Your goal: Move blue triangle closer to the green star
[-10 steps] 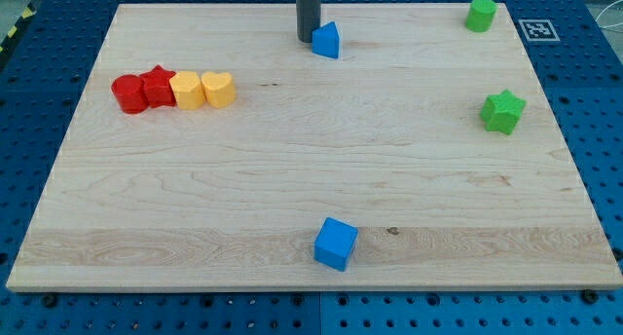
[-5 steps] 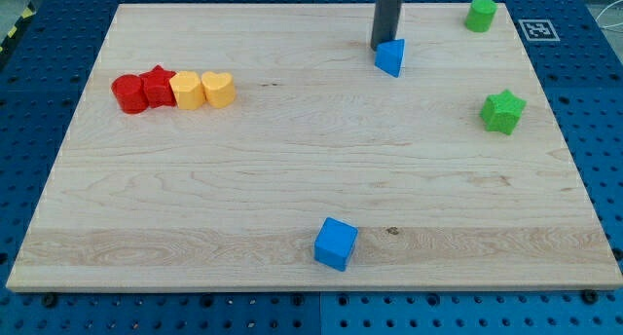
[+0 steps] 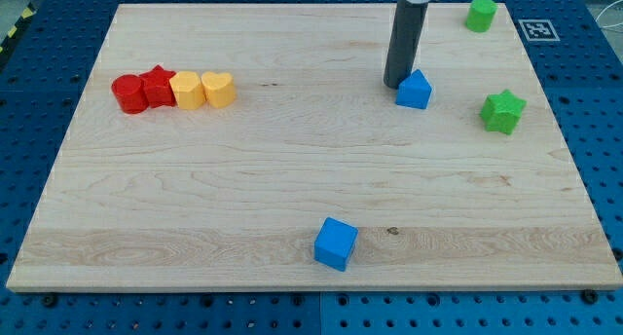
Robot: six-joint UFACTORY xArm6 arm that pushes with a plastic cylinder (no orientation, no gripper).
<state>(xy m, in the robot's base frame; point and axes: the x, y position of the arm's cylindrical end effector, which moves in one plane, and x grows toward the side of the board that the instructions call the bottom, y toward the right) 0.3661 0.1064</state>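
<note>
The blue triangle (image 3: pixel 415 90) lies on the wooden board (image 3: pixel 292 169) in the upper right part of the view. My tip (image 3: pixel 396 85) touches the triangle's upper left side. The green star (image 3: pixel 503 111) lies to the triangle's right and a little lower, near the board's right edge, with a gap between them.
A green cylinder (image 3: pixel 480 14) stands at the top right corner. A blue cube (image 3: pixel 336 243) lies near the bottom edge at the middle. At the left, a red cylinder (image 3: pixel 128 93), red star (image 3: pixel 156 86), yellow block (image 3: pixel 187 89) and yellow heart (image 3: pixel 219 88) form a row.
My tip has pushed the blue triangle from the top middle to the right and downward, closer to the green star. The other blocks have not moved.
</note>
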